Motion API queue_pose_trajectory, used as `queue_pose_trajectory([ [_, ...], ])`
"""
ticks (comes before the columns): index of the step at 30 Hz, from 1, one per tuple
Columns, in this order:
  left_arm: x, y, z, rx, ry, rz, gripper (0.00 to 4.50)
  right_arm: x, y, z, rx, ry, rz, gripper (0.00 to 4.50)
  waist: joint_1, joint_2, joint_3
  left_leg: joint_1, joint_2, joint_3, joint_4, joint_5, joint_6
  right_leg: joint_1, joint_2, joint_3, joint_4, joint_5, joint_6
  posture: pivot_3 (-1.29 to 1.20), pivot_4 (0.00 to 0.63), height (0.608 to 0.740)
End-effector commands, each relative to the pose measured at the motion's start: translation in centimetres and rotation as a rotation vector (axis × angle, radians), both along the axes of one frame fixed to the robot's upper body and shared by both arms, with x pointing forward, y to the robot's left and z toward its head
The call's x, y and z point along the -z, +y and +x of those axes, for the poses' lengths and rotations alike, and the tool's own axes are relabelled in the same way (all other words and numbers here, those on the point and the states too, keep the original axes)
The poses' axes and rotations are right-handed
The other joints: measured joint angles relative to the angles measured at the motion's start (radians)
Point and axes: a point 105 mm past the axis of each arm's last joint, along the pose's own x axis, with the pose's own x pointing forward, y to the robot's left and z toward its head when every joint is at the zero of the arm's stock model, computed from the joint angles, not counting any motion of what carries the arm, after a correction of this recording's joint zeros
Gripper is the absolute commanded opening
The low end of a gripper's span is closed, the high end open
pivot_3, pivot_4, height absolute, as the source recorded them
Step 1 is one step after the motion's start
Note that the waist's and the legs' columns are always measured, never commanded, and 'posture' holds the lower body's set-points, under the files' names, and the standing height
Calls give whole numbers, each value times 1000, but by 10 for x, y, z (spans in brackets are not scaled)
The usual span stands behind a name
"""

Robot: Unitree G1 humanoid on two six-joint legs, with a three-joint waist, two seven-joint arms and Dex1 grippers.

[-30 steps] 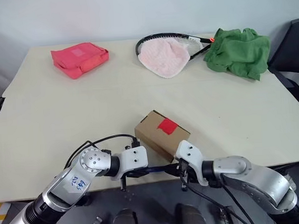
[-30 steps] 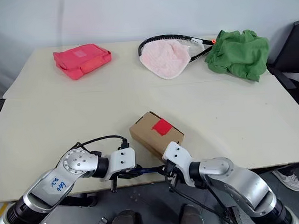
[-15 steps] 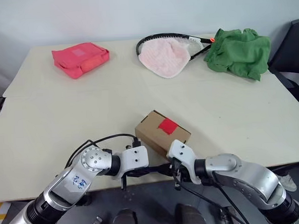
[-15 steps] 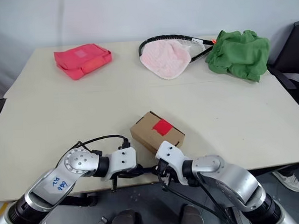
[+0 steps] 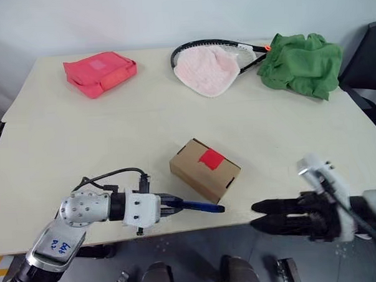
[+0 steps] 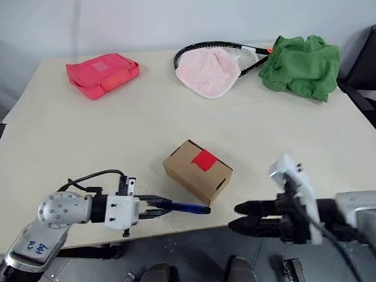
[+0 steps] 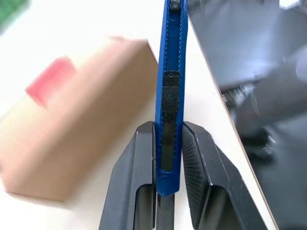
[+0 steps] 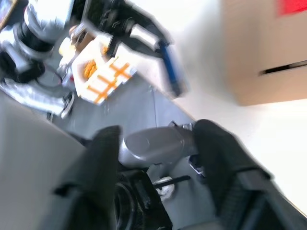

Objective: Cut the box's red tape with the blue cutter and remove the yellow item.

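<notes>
Cream table [image 5: 82,139]: box [image 5: 205,169], pouch [image 5: 100,73], racket [image 5: 234,49], cloths [image 5: 300,64].

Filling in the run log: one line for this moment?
left gripper: holds blue cutter | right gripper: open, empty | box: red tape uncut

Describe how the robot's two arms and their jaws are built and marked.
Both arms are silver-grey metal tubes with round joints, ending in white plastic wrist housings and black two-finger jaws. The left gripper has a black cable looping over its wrist, and blue handwriting on the forearm. The right gripper has long black fingers and a black cable along its wrist.
</notes>
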Motion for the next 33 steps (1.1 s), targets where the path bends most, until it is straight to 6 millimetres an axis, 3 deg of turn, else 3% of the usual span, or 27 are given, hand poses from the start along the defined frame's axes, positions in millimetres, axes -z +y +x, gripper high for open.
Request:
queue_pose_trajectory([
  [1, -25, -14, -3, 95, -108, -58, 454, -25, -17, 8, 43, -6, -4, 3955, 2, 0, 0, 0, 0, 0, 0, 0, 0, 0, 0, 0, 0, 0, 0, 0, 150, 740],
  [3, -33, -24, 7, 102, -132, -86, 454, -33, -19, 14, 38, 8, -31, 4469, 2, 0, 0, 0, 0, 1, 1, 0, 0, 0, 0, 1, 0, 1, 1, 0, 150, 740],
  [8, -38, -43, 22, 124, -154, -109, 454, -31, -4, 20, -17, -17, -7, 4469, -3, -1, 0, 0, 0, 1, 1, 0, 0, 0, 0, 1, -1, 1, 1, 0, 150, 740],
  [14, -32, -60, 21, 176, -126, -101, 454, -19, 28, 59, 86, -89, 135, 4469, -10, -5, 3, -2, 0, 2, 2, 0, -1, -2, 1, 1, -3, 2, 3, 0, 150, 740],
  [18, -32, -64, 25, 157, -132, -106, 454, -15, 42, 66, 62, -60, 156, 4469, 0, -4, 4, -3, 0, 1, 3, 0, -1, -3, 0, 0, -2, 3, 3, 0, 150, 740],
  [22, -33, -65, 27, 146, -142, -108, 454, 3, 38, 63, 58, 17, 85, 4469, 10, -4, 4, -5, 0, 1, 4, -1, 0, -3, 0, 0, -3, 3, 3, 0, 150, 740],
  [33, -32, -67, 31, 125, -148, -106, 454, 8, 29, 60, 12, 97, 23, 4469, 15, -4, 4, -6, 0, 0, 6, -2, 1, -3, 0, 0, -2, 3, 3, 0, 150, 740],
])
